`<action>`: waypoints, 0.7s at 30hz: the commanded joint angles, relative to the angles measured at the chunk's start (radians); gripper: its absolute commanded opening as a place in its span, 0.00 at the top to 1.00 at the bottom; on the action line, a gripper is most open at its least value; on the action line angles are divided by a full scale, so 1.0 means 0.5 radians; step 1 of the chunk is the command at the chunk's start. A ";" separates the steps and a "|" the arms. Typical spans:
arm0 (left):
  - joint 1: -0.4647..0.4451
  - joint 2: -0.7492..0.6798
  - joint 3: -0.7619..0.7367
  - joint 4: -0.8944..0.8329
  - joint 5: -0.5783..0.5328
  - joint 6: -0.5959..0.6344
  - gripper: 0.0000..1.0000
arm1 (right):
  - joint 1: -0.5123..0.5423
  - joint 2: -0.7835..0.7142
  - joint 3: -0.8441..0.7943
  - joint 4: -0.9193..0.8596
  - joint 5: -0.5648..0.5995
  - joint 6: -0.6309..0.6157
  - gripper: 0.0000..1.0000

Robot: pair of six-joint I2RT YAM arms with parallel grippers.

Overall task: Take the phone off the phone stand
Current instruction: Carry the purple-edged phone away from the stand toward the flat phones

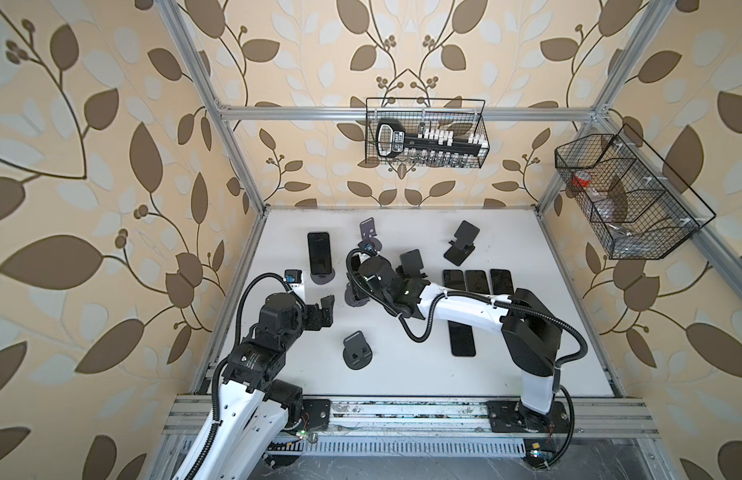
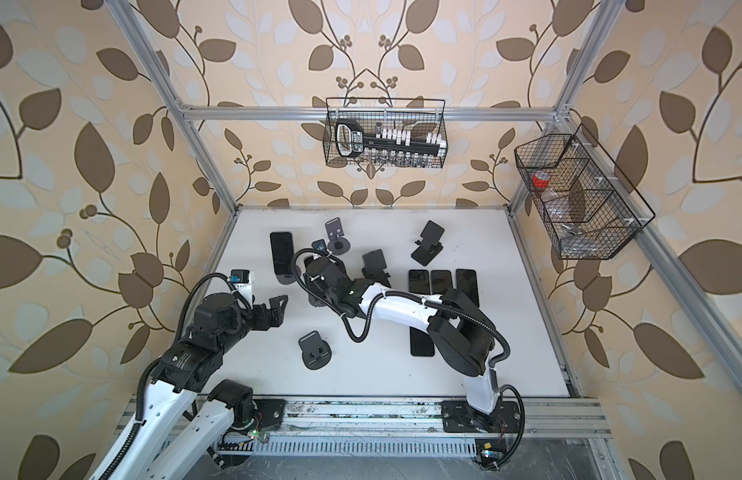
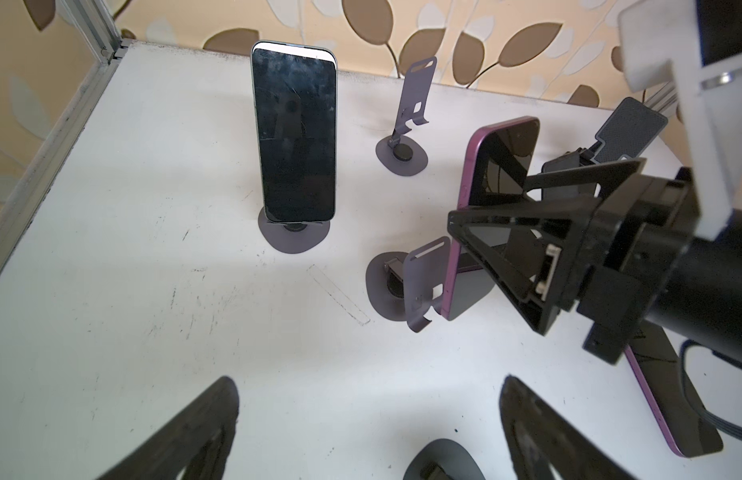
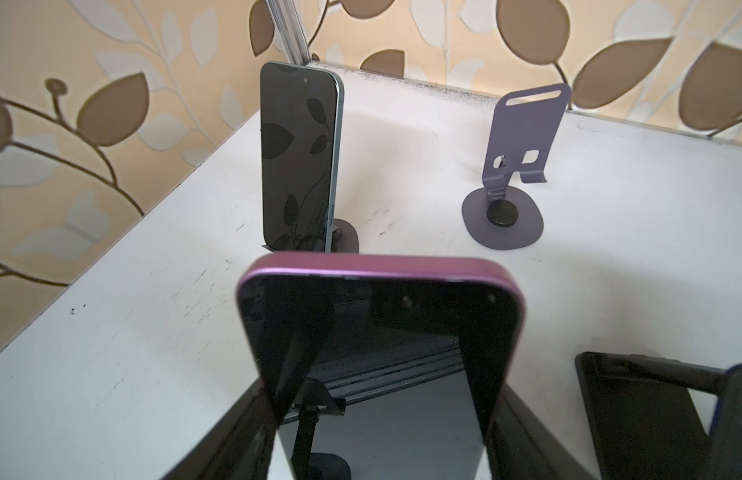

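A purple-edged phone (image 3: pixel 498 166) (image 4: pixel 377 332) stands tilted in front of a grey phone stand (image 3: pixel 421 282) near the table's middle. My right gripper (image 3: pixel 490 199) (image 4: pixel 373 424) is shut on it, one finger on each long side. Its lower end sits close to the stand's hooked lip; whether they touch I cannot tell. In both top views the right wrist (image 1: pixel 375 274) (image 2: pixel 325 276) hides that phone. My left gripper (image 1: pixel 327 305) (image 2: pixel 278 305) (image 3: pixel 369 415) hangs open and empty above the table, left of the stand.
A second dark phone (image 1: pixel 319 253) (image 4: pixel 298 158) stands on its own stand at the back left. Empty stands are at the back (image 1: pixel 369 232), back right (image 1: pixel 461 245), and front (image 1: pixel 358 350). Three phones (image 1: pixel 477 282) lie flat on the right, another (image 1: pixel 462 338) under the right arm.
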 commanded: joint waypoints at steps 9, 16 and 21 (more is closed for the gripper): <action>0.005 0.033 -0.010 0.058 0.057 -0.020 0.03 | -0.012 -0.190 -0.076 0.053 0.006 -0.005 0.34; 0.005 0.043 -0.011 0.073 0.096 -0.023 0.03 | -0.024 -0.233 -0.078 0.017 -0.008 -0.005 0.35; 0.005 0.034 -0.010 0.077 0.099 -0.026 0.03 | -0.042 -0.277 -0.123 0.009 -0.017 0.007 0.35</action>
